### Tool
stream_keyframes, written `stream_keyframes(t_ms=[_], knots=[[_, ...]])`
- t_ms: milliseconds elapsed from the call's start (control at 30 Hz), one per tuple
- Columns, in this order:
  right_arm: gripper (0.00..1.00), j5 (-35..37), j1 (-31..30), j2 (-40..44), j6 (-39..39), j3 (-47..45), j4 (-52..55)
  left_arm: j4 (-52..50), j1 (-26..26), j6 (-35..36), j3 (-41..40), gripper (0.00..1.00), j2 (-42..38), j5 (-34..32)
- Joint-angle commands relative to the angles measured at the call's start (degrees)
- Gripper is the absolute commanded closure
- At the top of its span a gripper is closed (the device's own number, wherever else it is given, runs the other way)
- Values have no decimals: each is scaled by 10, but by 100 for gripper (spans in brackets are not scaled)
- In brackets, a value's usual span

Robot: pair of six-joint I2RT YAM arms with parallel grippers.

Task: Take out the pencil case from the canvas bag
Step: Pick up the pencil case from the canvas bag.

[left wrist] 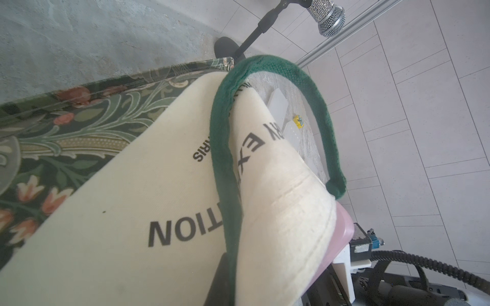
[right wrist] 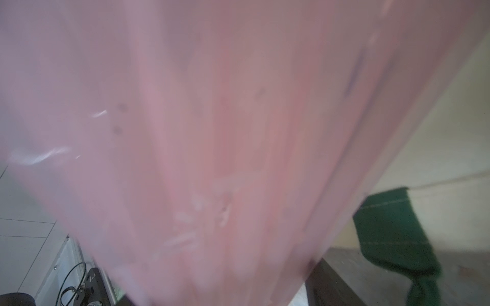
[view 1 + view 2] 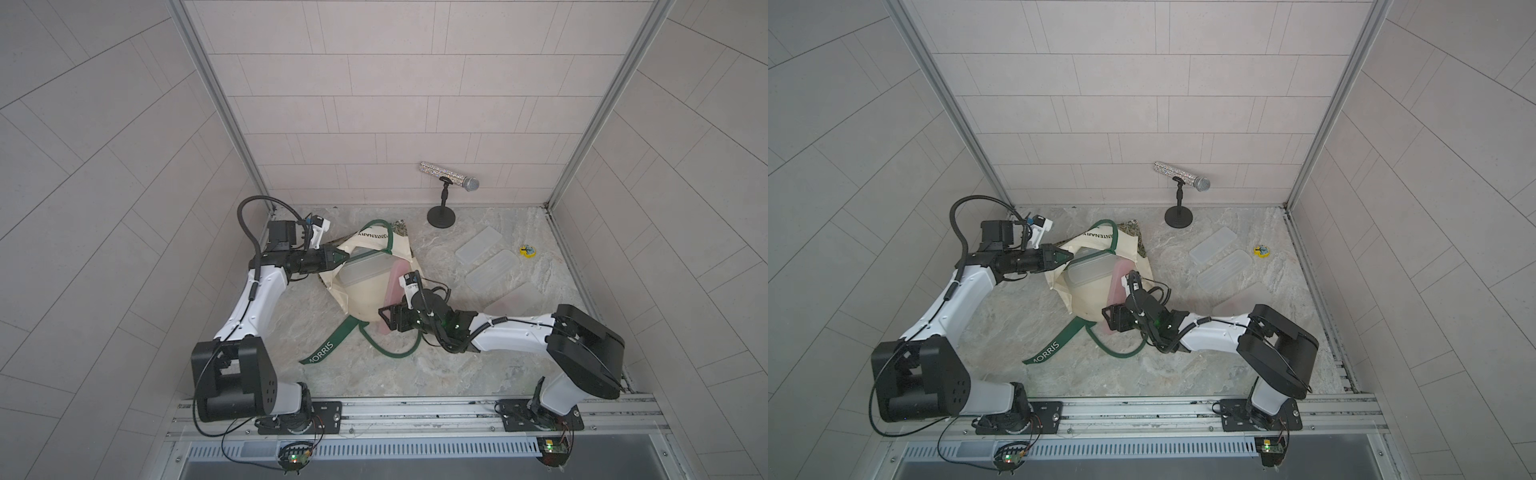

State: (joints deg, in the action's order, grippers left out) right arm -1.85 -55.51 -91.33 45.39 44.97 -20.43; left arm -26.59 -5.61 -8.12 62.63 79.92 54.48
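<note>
The canvas bag (image 3: 363, 301) lies mid-frame in both top views on the marbled tabletop (image 3: 415, 374), mouth gaping. The left gripper (image 3: 341, 258) comes in from the frame's left and is clenched tight on the bag's rim, right by a green handle (image 1: 267, 63). In the left wrist view the canvas drapes over the fingers, so we can't see them there.

The pink pencil case (image 3: 395, 286) sits tilted at the right side of the bag's mouth and runs straight through the right gripper (image 3: 386, 319). As far as we can tell, the jaws are spread wide and grasping it across its width. One end pokes out just below the jaws, by the loop of the other handle (image 3: 392, 355). The rest reaches up-frame past the wrist to the bag's rim. The right wrist view is pretty much all blurry pink, so the case is right up against that camera.

A clear pencil case (image 3: 365, 270) lies inside the bag, between the two grippers. The MORRIS strap (image 3: 326, 349) trails toward the lower left. Two more clear cases (image 3: 478, 246) lie at right, well apart from the bag. A small yellow thing (image 3: 528, 250) sits near them, and a glittery microphone (image 3: 451, 176) stands at the back.
</note>
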Motion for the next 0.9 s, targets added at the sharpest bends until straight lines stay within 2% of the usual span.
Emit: stream_keyframes(t_ms=[0, 367, 633, 867], knots=[[36, 34, -3, 42, -17, -17, 25, 14, -1, 1, 0, 100, -17, -2], [35, 86, -2, 114, -41, -42, 108, 14, -1, 1, 0, 100, -22, 3], [35, 154, 6, 176, -64, -39, 212, 15, -1, 1, -2, 100, -24, 7], [34, 182, 20, 213, -75, -29, 284, 18, -4, 2, -3, 100, -28, 13]])
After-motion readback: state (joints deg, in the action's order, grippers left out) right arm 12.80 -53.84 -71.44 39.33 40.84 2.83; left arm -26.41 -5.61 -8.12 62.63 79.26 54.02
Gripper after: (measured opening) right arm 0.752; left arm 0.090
